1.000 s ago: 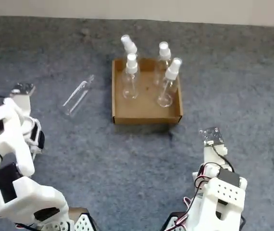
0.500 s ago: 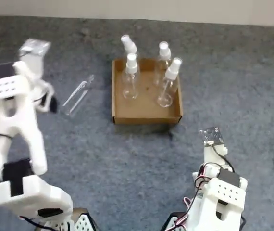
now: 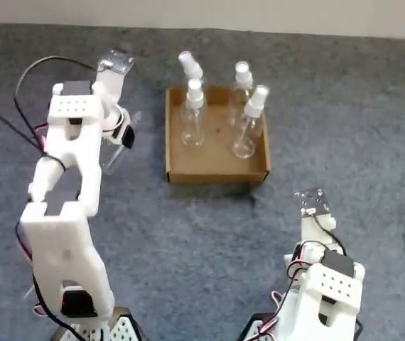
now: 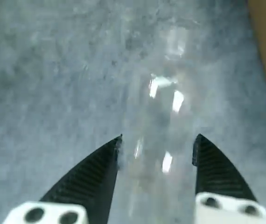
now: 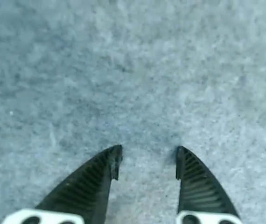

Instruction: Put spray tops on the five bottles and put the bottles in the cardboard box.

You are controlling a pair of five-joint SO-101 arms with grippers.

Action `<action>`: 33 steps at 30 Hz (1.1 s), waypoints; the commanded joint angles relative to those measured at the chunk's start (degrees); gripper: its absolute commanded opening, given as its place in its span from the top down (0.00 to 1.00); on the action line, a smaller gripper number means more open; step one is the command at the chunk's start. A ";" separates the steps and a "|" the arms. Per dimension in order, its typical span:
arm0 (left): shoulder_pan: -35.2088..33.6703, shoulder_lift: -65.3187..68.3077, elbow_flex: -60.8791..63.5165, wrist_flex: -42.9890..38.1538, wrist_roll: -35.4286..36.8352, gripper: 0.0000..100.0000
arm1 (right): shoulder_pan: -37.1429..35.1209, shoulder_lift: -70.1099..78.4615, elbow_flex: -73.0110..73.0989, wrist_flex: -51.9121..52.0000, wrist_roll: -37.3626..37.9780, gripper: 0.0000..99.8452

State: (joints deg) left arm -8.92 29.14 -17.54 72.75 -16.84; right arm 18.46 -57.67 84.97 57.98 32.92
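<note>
One loose bottle (image 3: 109, 162): clear, slim and round-bodied, laid on its side on the table, just beside the left wall of the cardboard box (image 3: 217, 172) but apart from it; its middle is covered in the high view by the left arm, and whether its neck is capped cannot be told
Long axis: slanted, the near end turned toward the table's left edge, the far end toward the box's far-left corner; in the left wrist view the bottle (image 4: 163, 116) is seen running lengthwise out from between the jaws, so a grip would be taken across its width
Left gripper (image 4: 158, 140): spread wide, one jaw set to each side of the bottle, nothing clasped; contact cannot be made out
Nearer arm: the left, placed directly over the bottle; the right gripper (image 3: 312, 202) is parted and empty, held low over bare table by the box's near-right corner, well apart from the bottle
Handling: a smooth, glossy wall is judged slippery and apt to roll; the black ribbed pads (image 4: 100, 168) should help
Four capped bottles (image 3: 194, 117): clear bodies with white spray tops (image 3: 242, 71), stood in the box, two tilted; whether the far-left one is inside the wall cannot be told
Box: brown, shallow, open-topped, squarish, set toward the table's far edge
Table (image 3: 373, 142): covered in grey, felt-like nap
</note>
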 commanded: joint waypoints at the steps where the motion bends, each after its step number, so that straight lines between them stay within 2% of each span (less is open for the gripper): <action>1: -0.92 6.73 -9.63 -0.88 0.44 0.78 | -1.19 0.04 1.98 -0.92 0.53 0.86; 5: -0.66 11.47 -10.95 -0.79 0.44 0.78 | -1.27 0.04 1.98 -1.01 0.53 0.86; 8: -0.31 12.79 -11.03 1.67 0.44 0.85 | -1.19 0.04 1.98 -1.01 0.53 0.86; 13: -0.22 10.59 -11.91 12.40 0.79 0.96 | -1.10 0.04 1.98 -0.92 0.53 0.86; 19: -0.22 -2.68 -11.38 23.56 0.88 0.98 | -1.01 0.04 1.45 -0.57 0.62 0.86; 21: 0.92 -8.22 -8.31 25.23 0.97 0.98 | 0.22 0.04 1.45 -0.57 0.79 0.86; 24: 3.74 -17.98 1.54 25.05 0.97 0.98 | 6.46 0.04 1.36 -0.57 1.58 0.86; 28: 8.84 -33.27 17.63 21.01 0.88 0.98 | 13.49 0.48 -2.15 -0.75 9.67 0.86; 33: 20.26 -47.60 29.49 18.81 0.88 0.98 | 22.11 0.57 -8.22 -1.01 13.89 0.86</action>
State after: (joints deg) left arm 1.98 -5.85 4.97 93.32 -16.48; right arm 35.25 -57.05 82.07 57.98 44.09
